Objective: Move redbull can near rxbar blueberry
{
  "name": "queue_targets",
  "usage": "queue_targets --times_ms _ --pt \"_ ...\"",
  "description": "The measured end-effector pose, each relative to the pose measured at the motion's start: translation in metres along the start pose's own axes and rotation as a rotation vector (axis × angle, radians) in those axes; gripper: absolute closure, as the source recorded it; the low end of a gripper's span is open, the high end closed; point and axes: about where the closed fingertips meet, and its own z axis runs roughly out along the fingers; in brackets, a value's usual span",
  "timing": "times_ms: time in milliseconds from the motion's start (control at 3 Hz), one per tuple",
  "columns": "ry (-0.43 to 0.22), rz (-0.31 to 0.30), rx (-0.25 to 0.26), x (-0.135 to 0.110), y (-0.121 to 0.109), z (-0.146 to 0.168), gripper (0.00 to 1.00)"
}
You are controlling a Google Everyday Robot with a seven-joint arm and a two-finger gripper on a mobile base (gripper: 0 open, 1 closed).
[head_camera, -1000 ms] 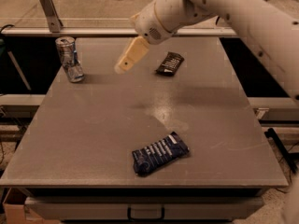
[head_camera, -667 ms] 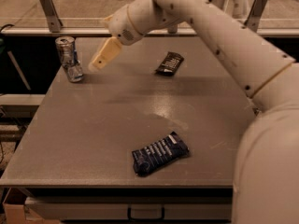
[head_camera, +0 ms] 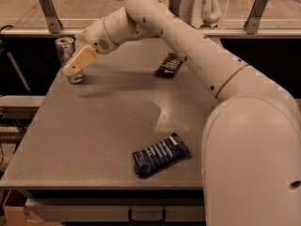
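One redbull can stands upright, the claw overlapping its front.

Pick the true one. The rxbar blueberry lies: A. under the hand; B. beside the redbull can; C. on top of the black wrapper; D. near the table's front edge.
D: the rxbar blueberry lies near the front edge of the table, while the hand is at the redbull can at the far left.
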Motion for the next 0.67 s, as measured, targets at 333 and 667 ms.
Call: queue_targets --times_ms 333,667 --pt "-0.013 0.050 -0.015 0.0047 0.0037 0.0172 0.39" --pt "-0.045 0.108 0.001 0.0052 -0.0010 0.0089 0.62"
